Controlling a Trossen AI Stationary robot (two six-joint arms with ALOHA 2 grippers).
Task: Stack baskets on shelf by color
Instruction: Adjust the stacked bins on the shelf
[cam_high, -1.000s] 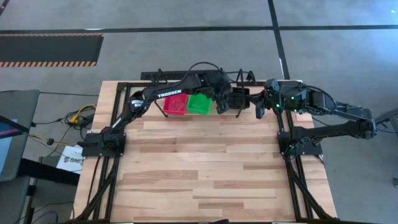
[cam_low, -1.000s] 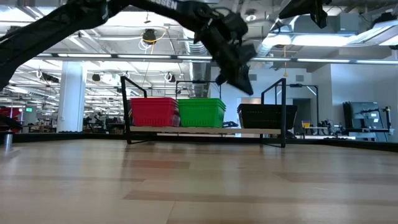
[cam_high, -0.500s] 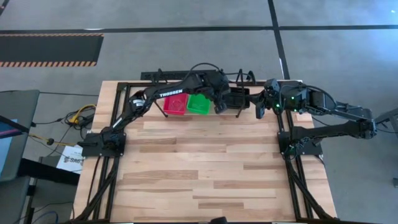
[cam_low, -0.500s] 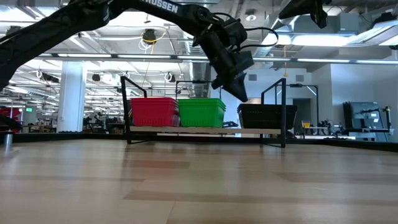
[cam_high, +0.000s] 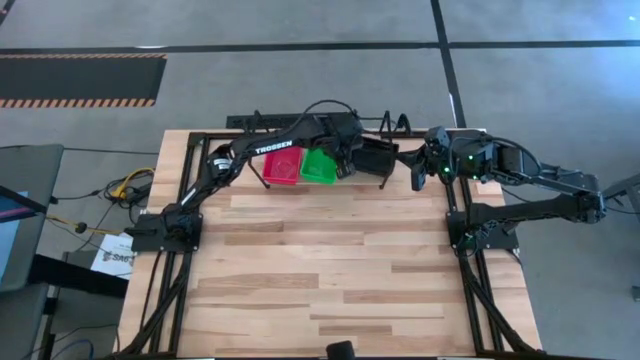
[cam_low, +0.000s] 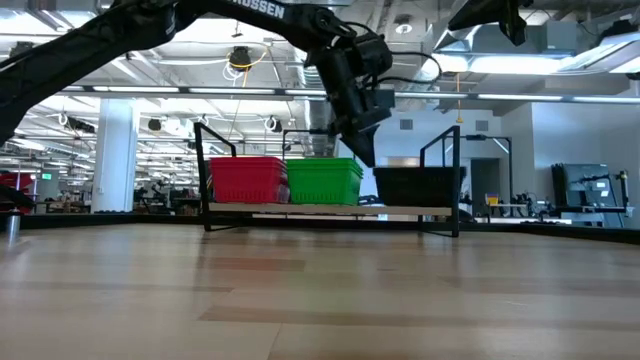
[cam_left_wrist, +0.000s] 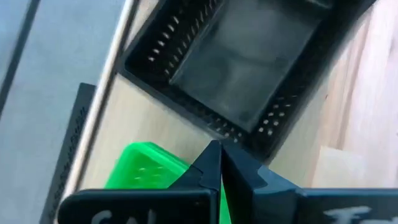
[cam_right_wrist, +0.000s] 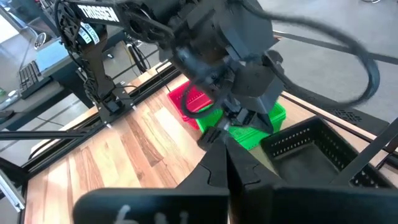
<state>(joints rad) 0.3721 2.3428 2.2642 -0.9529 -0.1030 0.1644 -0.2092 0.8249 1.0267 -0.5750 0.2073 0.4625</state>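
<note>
The left claw (cam_low: 358, 150) hangs above the shelf (cam_low: 330, 210), fingers pressed together and holding nothing. In the high view the black stack (cam_high: 375, 160) lies at its 3 o'clock, green (cam_high: 320, 166) at 9, red (cam_high: 282, 167) beyond; the row's long axis runs 9 to 3. The right claw (cam_right_wrist: 225, 163), also pressed together, waits at 3 o'clock past the black stack, farther off. All baskets look shelved.

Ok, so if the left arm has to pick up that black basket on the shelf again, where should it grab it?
Probably the black basket by a long rim wall, coming straight down: it sits upright and open-topped on the shelf, apart from the green basket. The left gripper, shut, would need to open first.
</note>
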